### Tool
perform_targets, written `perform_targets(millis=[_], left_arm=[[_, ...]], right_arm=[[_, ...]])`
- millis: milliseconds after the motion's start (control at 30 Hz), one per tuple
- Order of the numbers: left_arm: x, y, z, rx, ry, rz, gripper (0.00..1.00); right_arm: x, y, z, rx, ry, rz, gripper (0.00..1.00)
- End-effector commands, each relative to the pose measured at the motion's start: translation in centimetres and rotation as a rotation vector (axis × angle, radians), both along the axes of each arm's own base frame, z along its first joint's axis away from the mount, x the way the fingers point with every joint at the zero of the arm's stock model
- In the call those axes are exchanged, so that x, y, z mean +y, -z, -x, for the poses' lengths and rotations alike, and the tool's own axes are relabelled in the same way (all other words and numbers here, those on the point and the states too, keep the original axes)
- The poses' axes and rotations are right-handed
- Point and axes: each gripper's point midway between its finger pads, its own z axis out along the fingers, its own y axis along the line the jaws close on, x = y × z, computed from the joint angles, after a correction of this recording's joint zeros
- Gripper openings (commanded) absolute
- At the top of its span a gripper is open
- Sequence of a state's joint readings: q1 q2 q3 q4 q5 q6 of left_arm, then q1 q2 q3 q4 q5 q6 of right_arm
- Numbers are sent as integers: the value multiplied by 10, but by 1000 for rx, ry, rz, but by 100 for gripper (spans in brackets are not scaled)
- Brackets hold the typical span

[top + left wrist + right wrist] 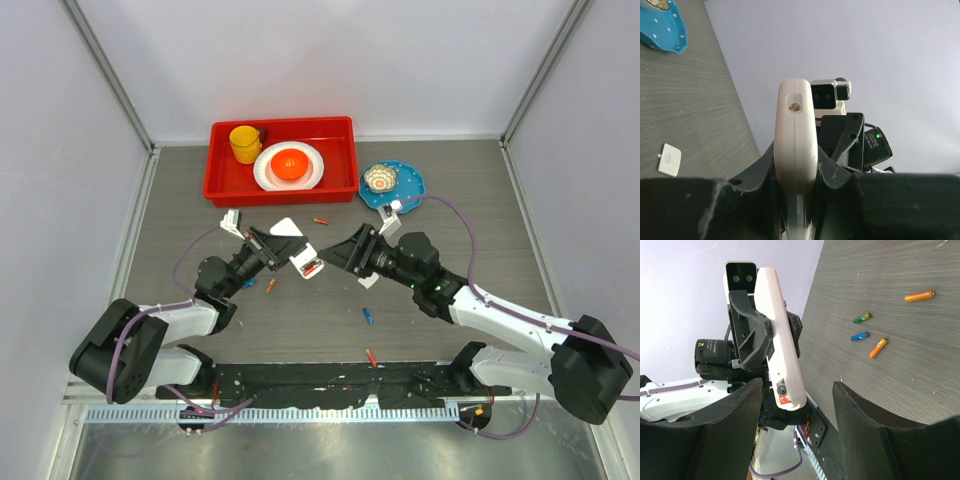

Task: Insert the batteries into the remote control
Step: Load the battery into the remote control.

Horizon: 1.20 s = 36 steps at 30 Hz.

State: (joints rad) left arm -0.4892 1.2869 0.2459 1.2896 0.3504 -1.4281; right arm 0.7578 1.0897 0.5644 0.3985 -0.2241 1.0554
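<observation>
**Remote held at centre frame, batteries loose on the table**

Top view: left gripper [291, 256] sits just left of centre, jaws clamped on the remote control [307, 264]. The remote sticks out toward the middle of the frame, a red patch showing on it. The left wrist view shows the handset edge-on between the two fingers, which press on both flat sides, with its rounded white end pointing up.

Right gripper [334, 254] sits just right of centre, facing the remote from the other side, close but apart from it. In the right wrist view its jaws are spread wide with nothing between them. The remote shows beyond the gap, left of centre, gripped by the other arm.

Batteries [878, 347] lie scattered on the grey table [500, 220]. In the right wrist view, upper right, there are two orange, one green and one blue, well apart. The top view shows more around the centre and lower centre.

A small white flat piece [669, 160] lies on the table at the left edge of the left wrist view.

In the top view a red tray [340, 128] at upper centre holds a yellow cup [244, 143], and a blue plate [408, 190] lies just right of the tray.
</observation>
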Motion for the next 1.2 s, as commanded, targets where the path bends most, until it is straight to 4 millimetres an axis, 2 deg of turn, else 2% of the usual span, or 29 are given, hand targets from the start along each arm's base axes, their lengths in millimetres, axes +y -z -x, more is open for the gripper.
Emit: perform_targets(millis=[0,1167], left_arm=[[11,-63,22,-270,-6,121,0],[13,-69,23,-285,-16,135,0]], right_arm=[[7,-21,3,-46,-46,-70,63],[15,1,2,4,-69,-56,47]])
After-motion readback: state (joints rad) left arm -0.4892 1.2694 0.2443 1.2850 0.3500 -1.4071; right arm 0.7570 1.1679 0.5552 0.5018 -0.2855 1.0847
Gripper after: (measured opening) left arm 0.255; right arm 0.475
